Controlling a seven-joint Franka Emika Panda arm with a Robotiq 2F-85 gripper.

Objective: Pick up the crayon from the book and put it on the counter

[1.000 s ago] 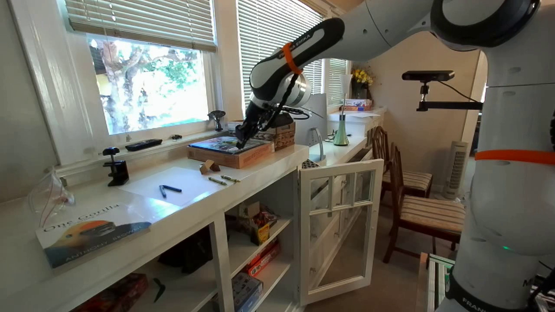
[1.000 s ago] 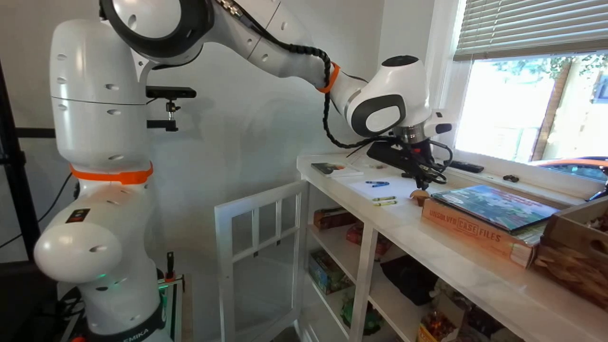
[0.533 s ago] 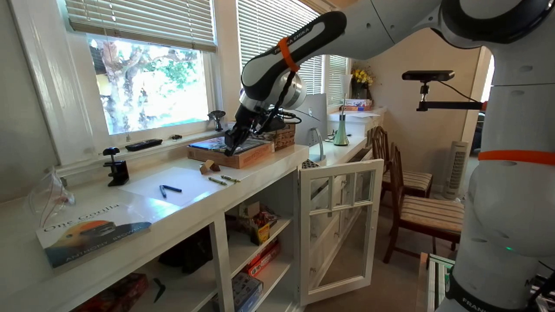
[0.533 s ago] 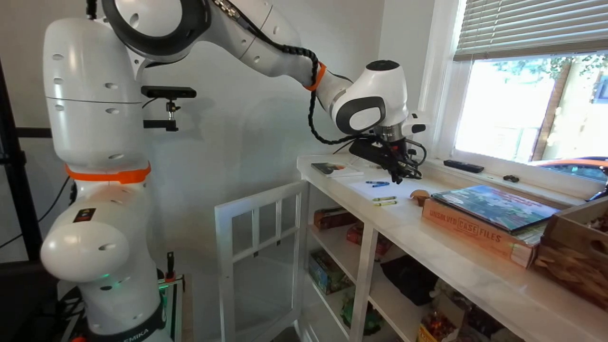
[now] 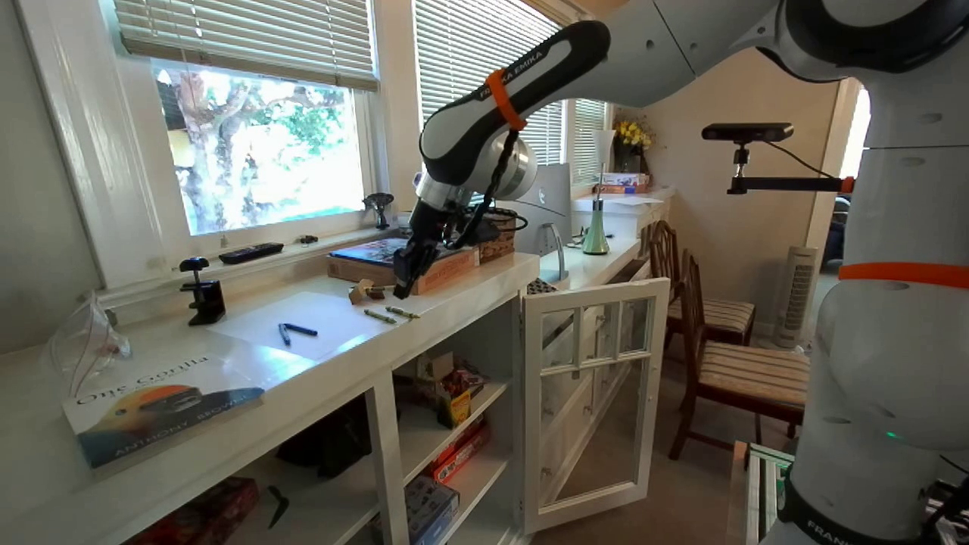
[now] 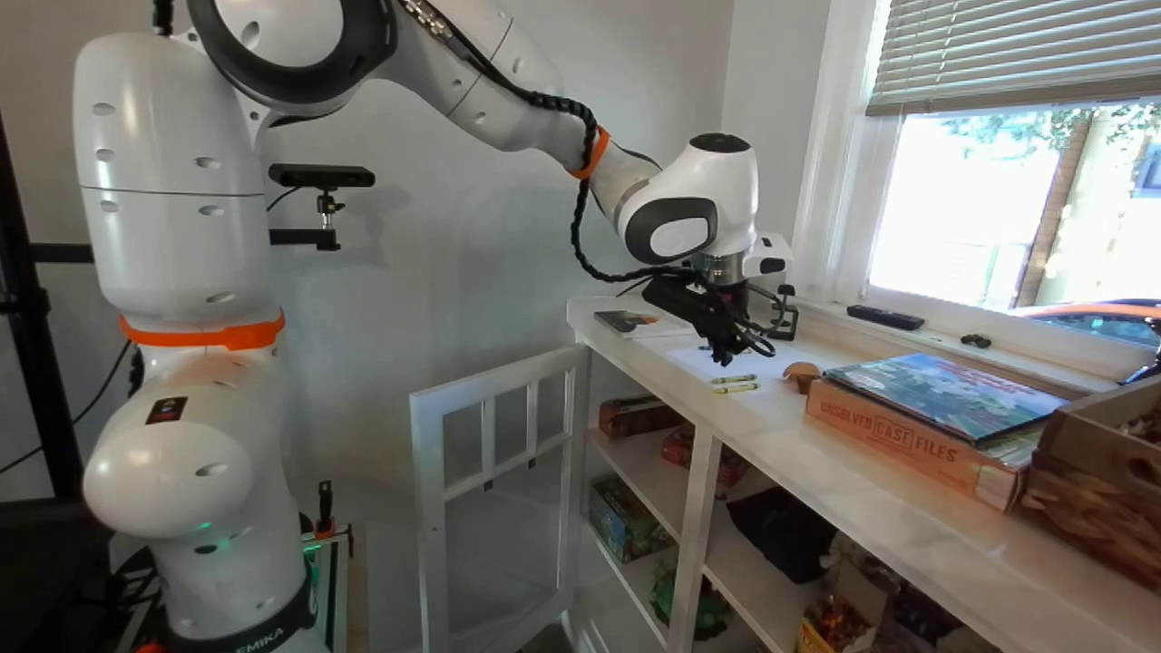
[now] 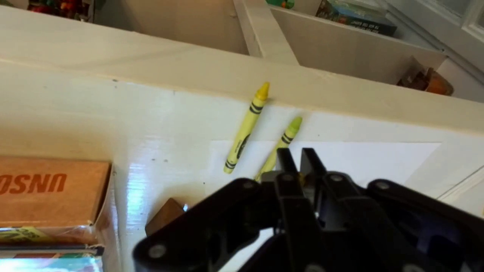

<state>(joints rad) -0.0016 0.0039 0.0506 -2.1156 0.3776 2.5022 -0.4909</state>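
In an exterior view the Franka Panda arm [image 6: 508,100] spans the upper left, wrist bent, claw [image 6: 723,358] pointing down over the worktop [image 6: 853,476] right of centre; the book [image 6: 943,392] lies on a box [image 6: 893,435] at the right. In the wrist view the claw pinches a yellow crayon [image 7: 301,179] just below centre; 2 more crayons [image 7: 244,132] lie mid-frame.

On the worktop [image 7: 162,124] we see paper [image 5: 337,322], two crayons [image 7: 245,130] across its edge; beside it, clamp [image 5: 206,301] and brown piece [image 7: 165,215]; to one side, box [image 6: 907,446] and crate [image 6: 1102,481]; opposite, paperback [image 5: 163,409] and bag [image 5: 85,344].
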